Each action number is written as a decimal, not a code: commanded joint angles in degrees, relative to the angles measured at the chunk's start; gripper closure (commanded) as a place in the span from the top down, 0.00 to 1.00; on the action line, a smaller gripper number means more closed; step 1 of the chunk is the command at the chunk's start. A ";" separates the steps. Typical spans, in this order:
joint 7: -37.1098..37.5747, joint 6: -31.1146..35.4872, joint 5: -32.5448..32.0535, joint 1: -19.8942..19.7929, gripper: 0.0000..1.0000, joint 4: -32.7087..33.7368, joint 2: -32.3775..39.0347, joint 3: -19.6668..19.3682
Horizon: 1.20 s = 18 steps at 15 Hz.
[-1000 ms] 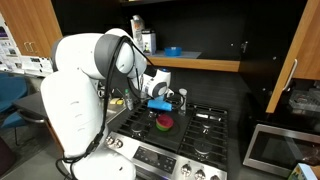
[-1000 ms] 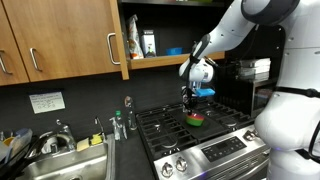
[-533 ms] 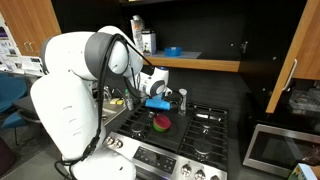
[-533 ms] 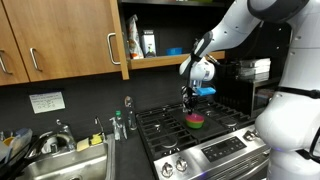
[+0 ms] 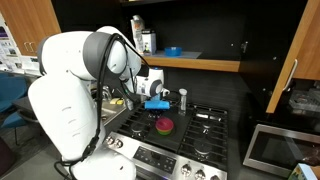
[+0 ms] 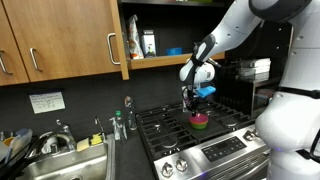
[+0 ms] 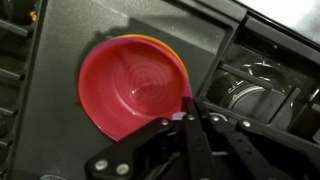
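Pinching the red bowl by its rim, on the gas stove.
Pincer closed on the rim at 4 o'clock in wrist view; orange bowl edge shows beneath at 1 o'clock.

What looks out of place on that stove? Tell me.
A stack of bowls sits directly on the stove's flat plate, between the grates where pots belong. The orange bowl peeks out off-centre under the red bowl. The gripper is shut, its tips at the red rim.
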 commanded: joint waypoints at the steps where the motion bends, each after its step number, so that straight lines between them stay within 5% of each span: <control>1: 5.06 -1.18 -7.20 0.45 0.01 -1.74 -3.50 0.88; 10: 7.33 -3.41 -10.16 2.22 0.01 -4.87 -10.81 1.60; 18: 7.22 -11.43 -14.44 2.30 0.01 -7.08 -24.64 1.62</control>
